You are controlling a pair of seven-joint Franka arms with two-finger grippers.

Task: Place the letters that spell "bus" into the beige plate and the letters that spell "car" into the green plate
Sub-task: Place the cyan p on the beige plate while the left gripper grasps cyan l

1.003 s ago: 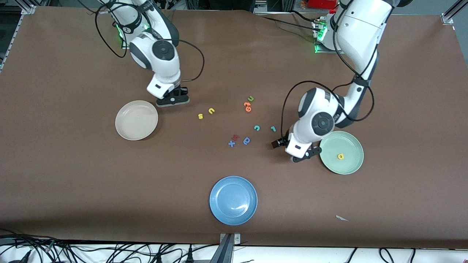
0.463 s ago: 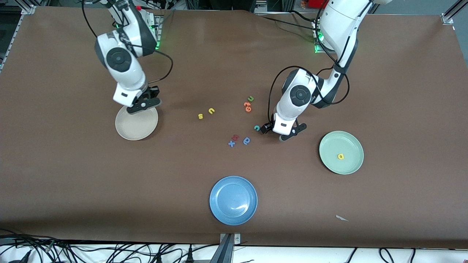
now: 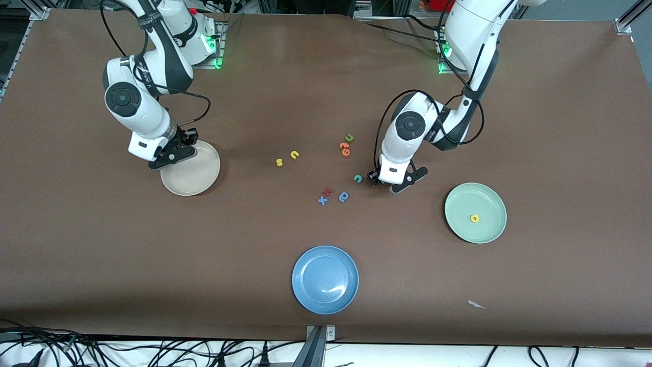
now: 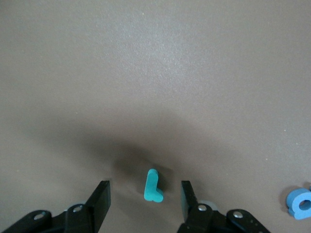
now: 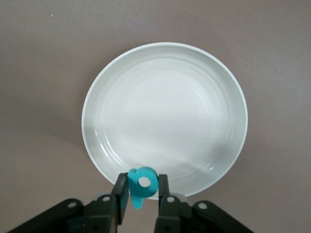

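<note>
Brown counter, cables along its front edge. My right claw grips the teal "b" over the beige plate's rim. My left claw, parted, straddles the teal "r", which my arm hides from the front.

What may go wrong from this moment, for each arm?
The right tool holds the teal "b" over the rim of the beige plate, not its middle; dropped here, the letter might bounce onto the table. The left tool straddles the teal "r", open; the letter is tiny and lies flat, so the fingers may nudge it away or pinch only its edge. The teal "c" lies close beside it and might get bumped.
</note>
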